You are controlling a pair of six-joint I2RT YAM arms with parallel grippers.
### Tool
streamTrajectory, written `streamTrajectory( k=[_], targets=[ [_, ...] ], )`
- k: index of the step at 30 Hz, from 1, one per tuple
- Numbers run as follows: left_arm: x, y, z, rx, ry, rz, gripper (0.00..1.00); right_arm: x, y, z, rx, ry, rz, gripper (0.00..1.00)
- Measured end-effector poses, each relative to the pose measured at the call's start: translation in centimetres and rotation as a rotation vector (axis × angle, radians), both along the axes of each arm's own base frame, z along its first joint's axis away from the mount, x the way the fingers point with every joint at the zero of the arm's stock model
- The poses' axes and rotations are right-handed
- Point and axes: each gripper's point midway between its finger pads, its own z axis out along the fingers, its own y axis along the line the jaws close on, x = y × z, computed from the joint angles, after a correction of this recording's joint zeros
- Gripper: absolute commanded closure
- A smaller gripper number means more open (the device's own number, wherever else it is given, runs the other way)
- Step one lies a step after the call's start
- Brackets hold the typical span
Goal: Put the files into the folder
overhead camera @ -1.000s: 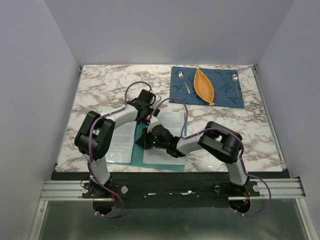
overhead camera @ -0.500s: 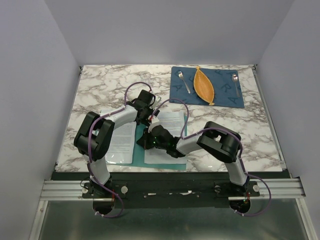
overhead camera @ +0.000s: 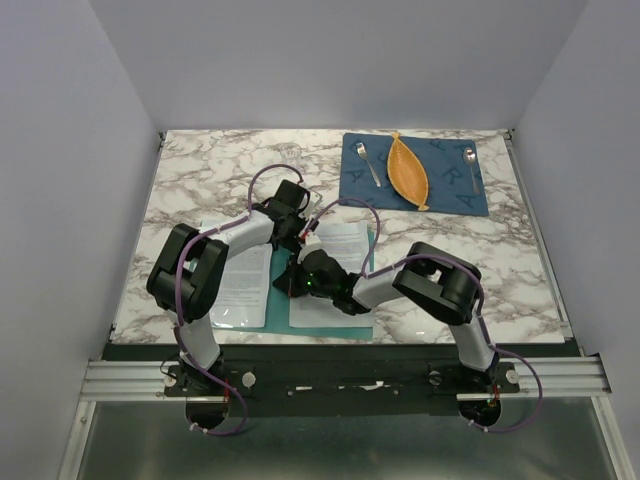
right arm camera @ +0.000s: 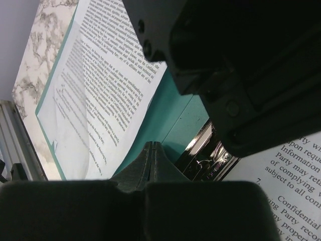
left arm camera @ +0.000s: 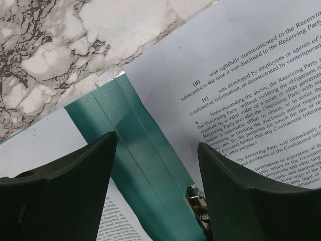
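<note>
Two printed sheets [overhead camera: 340,265] lie on the one open teal folder [left arm camera: 143,155] near the front of the marble table [overhead camera: 200,170], one sheet on each half. The right gripper [right arm camera: 151,153], fingers pressed together and empty, sits beside the single metal clip [right arm camera: 203,150]. A sideways nudge there could skew or crease a sheet. The left gripper [left arm camera: 156,145] hovers over the spine, jaws apart.

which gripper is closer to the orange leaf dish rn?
Left. The left gripper is open over the folder's far edge, near-left of the orange dish; the right gripper, shut, is over the folder's middle, nearer the robot, farther from the dish.
</note>
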Motion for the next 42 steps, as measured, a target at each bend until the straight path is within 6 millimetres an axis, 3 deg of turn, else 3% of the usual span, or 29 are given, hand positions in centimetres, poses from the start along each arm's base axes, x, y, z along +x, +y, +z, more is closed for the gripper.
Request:
streamTrajectory(
  k=[11,23,28,30,34,38,42],
  targets=[
    [0.0,0.1,0.0,-0.001,0.002,-0.008,0.21,0.4,0.8,-0.3,0.074,0.058,-0.030,0.99],
    [0.0,0.4,0.7,0.005,0.024,0.003,0.18,0.6,0.8,0.9,0.058,0.050,-0.030,0.85],
    [0.7,0.7,2.0,0.004,0.022,0.017,0.09,1.7,0.6,1.4,-0.024,0.022,-0.039,0.78],
    [1.1,1.0,2.7,0.002,0.015,0.027,0.01,2.2,0.6,1.7,-0.055,0.009,-0.040,0.73],
    [2.0,1.4,5.0,-0.012,-0.012,0.052,0.01,2.9,0.4,3.3,-0.089,-0.019,-0.044,0.67],
    [2.5,1.3,8.5,-0.055,-0.057,0.056,0.01,3.6,0.4,6.4,-0.082,-0.076,-0.051,0.63],
    [2.7,2.4,12.5,-0.124,-0.111,0.085,0.01,4.4,1.0,10.1,-0.085,-0.132,-0.053,0.62]
  ],
)
